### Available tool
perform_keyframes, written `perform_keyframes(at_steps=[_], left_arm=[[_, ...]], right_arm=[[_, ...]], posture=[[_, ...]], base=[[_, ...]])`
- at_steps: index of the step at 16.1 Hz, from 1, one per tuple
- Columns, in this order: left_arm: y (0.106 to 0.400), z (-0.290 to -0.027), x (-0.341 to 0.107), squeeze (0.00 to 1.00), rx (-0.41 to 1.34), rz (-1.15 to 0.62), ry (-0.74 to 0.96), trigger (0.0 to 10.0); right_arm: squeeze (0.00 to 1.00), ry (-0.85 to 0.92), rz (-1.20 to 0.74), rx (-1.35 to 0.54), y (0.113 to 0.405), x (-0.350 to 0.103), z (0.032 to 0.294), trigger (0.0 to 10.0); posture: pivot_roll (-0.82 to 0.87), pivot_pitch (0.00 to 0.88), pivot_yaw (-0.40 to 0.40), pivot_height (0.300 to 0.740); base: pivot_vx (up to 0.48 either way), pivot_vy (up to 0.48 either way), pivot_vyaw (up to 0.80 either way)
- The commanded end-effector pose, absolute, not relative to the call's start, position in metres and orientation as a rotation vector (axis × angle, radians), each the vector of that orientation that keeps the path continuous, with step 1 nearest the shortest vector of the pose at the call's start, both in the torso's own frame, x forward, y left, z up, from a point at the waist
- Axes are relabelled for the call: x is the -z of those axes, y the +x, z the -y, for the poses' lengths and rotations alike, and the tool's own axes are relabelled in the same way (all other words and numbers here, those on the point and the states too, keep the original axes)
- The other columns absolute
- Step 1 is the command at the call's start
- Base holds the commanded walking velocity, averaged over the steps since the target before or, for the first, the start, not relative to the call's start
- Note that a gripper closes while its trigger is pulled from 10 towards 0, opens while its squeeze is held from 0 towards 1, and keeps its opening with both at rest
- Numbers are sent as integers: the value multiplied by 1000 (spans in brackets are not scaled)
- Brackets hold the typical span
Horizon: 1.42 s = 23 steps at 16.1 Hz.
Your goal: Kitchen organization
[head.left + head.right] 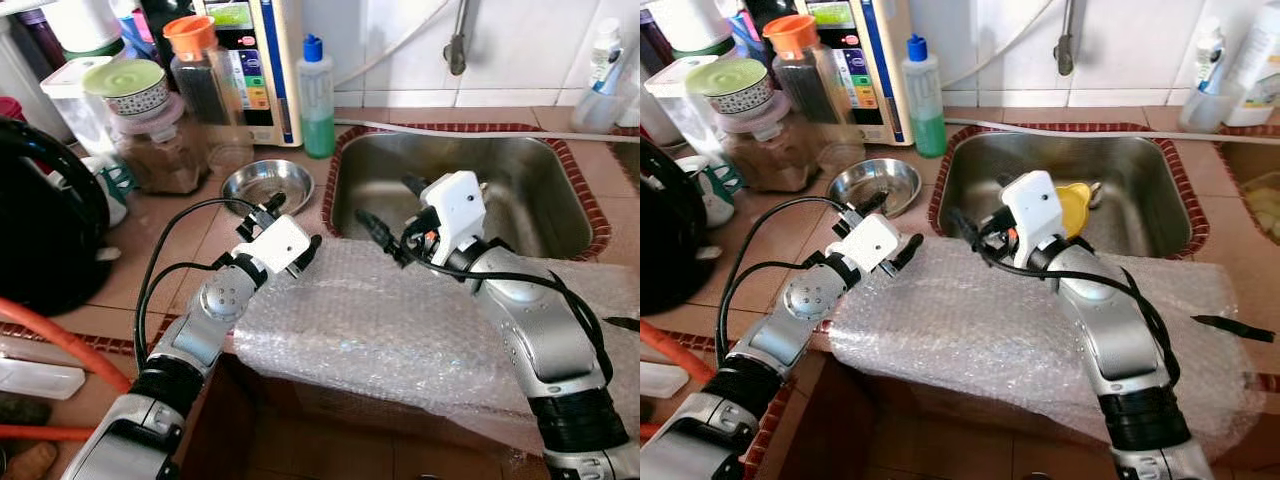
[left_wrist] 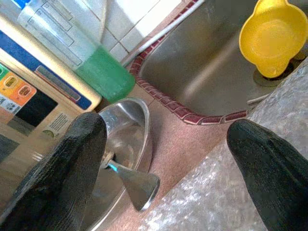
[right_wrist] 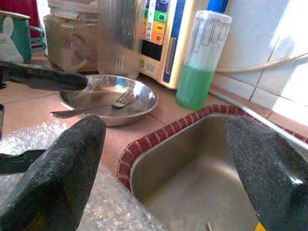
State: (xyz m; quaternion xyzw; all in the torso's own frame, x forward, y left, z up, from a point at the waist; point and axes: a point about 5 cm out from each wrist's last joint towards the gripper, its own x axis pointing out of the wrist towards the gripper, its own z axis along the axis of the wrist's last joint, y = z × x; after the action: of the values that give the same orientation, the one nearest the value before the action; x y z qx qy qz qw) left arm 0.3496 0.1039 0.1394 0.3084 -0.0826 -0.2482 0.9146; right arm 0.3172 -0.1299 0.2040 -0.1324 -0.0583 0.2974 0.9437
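Observation:
A sheet of bubble wrap (image 1: 400, 320) lies over the counter's front edge, before the steel sink (image 1: 520, 170). My left gripper (image 1: 295, 225) hovers open at the wrap's far left corner, near a shallow steel bowl (image 1: 266, 183) that holds a fork (image 3: 96, 107). My right gripper (image 1: 390, 205) is open too, above the sink's near left rim and turned towards the bowl. Neither holds anything. A yellow cup (image 1: 1072, 205) sits in the sink by the drain, partly behind the right wrist. A green soap bottle (image 1: 317, 97) stands beyond the bowl.
Jars and containers (image 1: 150, 120) crowd the back left of the counter, beside a white appliance (image 1: 250, 60). A black kettle (image 1: 40, 230) stands at the left. The tap (image 1: 457, 40) hangs over the sink, and more bottles (image 1: 603, 70) stand at the back right.

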Motion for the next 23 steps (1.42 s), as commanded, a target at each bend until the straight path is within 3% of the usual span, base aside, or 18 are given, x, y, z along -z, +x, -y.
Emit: perform_keyframes(at_steps=[1, 2, 11, 23], left_arm=[[352, -107, -141, 0, 504, 168, 638, 3255], [353, -108, -140, 0, 504, 163, 638, 0], [359, -122, -134, 0, 452, 126, 639, 0], [361, -125, -134, 0, 429, 127, 636, 0]], right_arm=[[0, -272, 135, -627, 314, -208, 124, 10000], [0, -271, 135, -626, 314, -209, 124, 10000], [0, -157, 4, -746, 298, -195, 119, 10000], [0, -190, -41, -751, 295, -190, 120, 10000]], posture=[[-321, 79, 152, 740], [-324, 81, 154, 740], [-327, 82, 150, 740], [-326, 82, 146, 740]], base=[[0, 0, 0], [0, 0, 0], [0, 0, 0], [0, 0, 0]])
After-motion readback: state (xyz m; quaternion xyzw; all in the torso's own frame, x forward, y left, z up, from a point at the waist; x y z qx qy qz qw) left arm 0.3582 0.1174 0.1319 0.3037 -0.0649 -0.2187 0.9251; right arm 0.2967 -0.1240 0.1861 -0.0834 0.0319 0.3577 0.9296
